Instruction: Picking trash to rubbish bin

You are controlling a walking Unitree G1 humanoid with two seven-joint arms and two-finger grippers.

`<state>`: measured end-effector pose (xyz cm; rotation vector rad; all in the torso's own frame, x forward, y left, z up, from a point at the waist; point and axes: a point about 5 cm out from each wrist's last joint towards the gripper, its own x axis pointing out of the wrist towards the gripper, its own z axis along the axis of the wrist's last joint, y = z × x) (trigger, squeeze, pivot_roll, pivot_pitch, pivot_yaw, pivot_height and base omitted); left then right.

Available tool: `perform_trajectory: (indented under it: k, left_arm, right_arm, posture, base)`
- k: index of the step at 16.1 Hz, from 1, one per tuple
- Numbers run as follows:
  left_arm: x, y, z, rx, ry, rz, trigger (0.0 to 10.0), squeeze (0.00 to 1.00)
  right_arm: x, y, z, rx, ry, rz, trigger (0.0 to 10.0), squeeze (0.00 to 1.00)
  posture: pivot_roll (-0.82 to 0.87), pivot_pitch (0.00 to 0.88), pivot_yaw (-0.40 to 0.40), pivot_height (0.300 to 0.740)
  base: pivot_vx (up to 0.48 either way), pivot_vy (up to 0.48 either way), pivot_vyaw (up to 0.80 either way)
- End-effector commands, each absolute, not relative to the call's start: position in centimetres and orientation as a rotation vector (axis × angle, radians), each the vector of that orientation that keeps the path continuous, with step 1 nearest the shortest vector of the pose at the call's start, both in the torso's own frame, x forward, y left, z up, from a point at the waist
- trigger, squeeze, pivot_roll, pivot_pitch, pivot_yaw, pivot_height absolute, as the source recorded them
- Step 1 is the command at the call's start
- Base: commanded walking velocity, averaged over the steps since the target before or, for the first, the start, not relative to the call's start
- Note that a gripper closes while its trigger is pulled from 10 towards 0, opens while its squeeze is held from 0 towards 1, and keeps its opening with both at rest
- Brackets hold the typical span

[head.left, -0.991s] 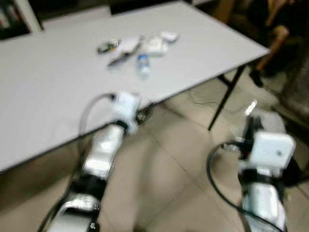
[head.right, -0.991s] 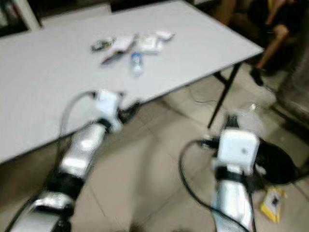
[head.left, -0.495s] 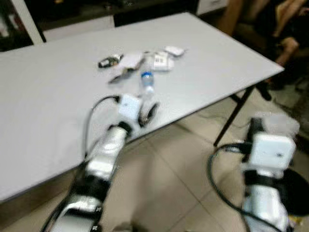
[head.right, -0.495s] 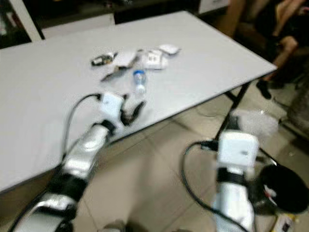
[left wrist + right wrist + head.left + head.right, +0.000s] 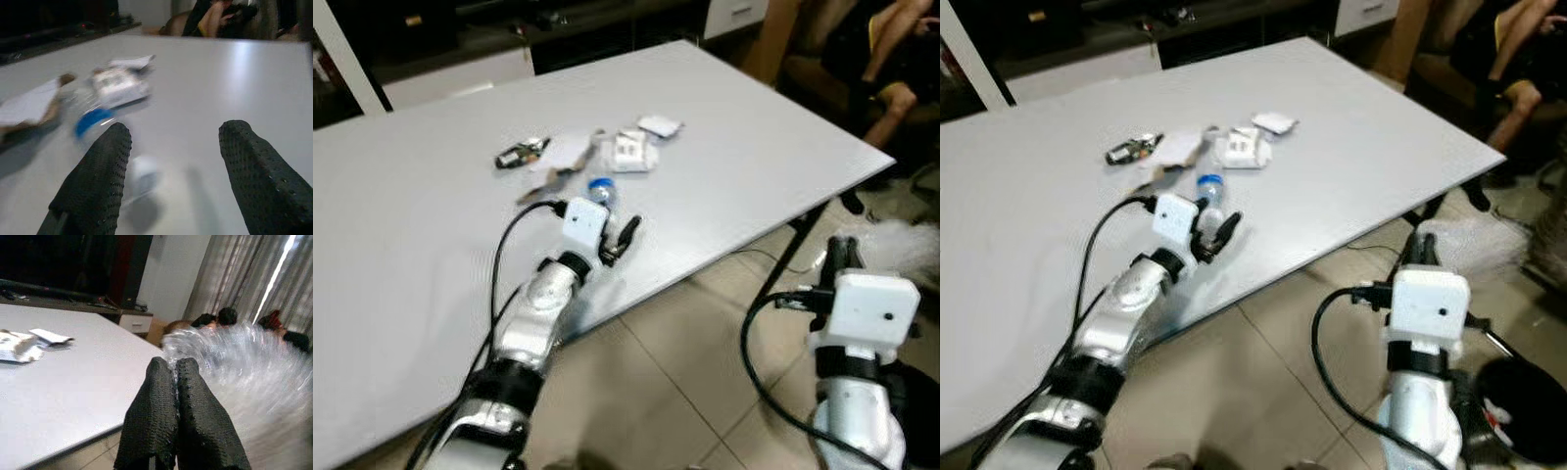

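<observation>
A clear bottle with a blue label and a white cap (image 5: 600, 190) sits on the white table (image 5: 754, 147). My left gripper (image 5: 619, 238) is open over the table just this side of the bottle. In the left wrist view the blue-labelled bottle (image 5: 93, 120) lies blurred beyond one finger (image 5: 98, 181). More trash lies behind it: white packets (image 5: 631, 152), a sheet of paper (image 5: 566, 151) and a dark wrapper (image 5: 519, 155). To the right, off the table's corner, my right gripper (image 5: 1417, 250) is shut on crumpled clear plastic (image 5: 234, 357), held above the floor.
A black bin (image 5: 1528, 421) stands on the tiled floor at the lower right, beneath my right arm. The table's black leg (image 5: 798, 250) slants down near the right gripper. A person (image 5: 891, 59) sits past the table's far right corner.
The camera has shifted. My left gripper has reached forward from the table's near edge to just beside the bottle. The right gripper keeps hold of the clear plastic.
</observation>
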<state>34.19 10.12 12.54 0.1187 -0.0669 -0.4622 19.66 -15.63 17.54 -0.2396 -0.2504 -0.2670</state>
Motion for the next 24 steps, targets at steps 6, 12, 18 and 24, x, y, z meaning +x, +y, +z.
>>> perform_trajectory:
  k: [6,12,18,24]
  left_arm:
    - [34.2,10.0,11.4,0.123,-0.021,-0.423,10.0,0.0]
    - [34.2,10.9,11.2,0.169,-0.006,-0.384,10.0,0.0]
    - [34.7,10.7,11.1,0.184,0.018,-0.385,10.0,0.0]
    - [35.6,9.1,11.9,0.168,-0.005,-0.38,10.0,0.0]
  right_arm:
    - [19.3,-15.6,17.0,-0.234,-0.202,-0.261,10.0,0.0]
    - [18.1,-14.6,15.1,-0.112,-0.076,-0.18,10.0,0.0]
    - [17.1,-12.1,13.5,-0.01,0.042,-0.015,10.0,0.0]
    - [16.0,-10.7,13.4,0.063,0.086,0.114,10.0,0.0]
  posture:
    - [0.02,0.135,0.004,0.74]
    - [0.01,0.176,0.026,0.74]
    - [-0.01,0.227,0.059,0.74]
    - [-0.06,0.256,0.08,0.74]
  base:
    - [0.057,0.0,0.0]
    - [0.0,0.0,0.0]
    - [0.0,0.0,0.0]
    - [0.0,0.0,0.0]
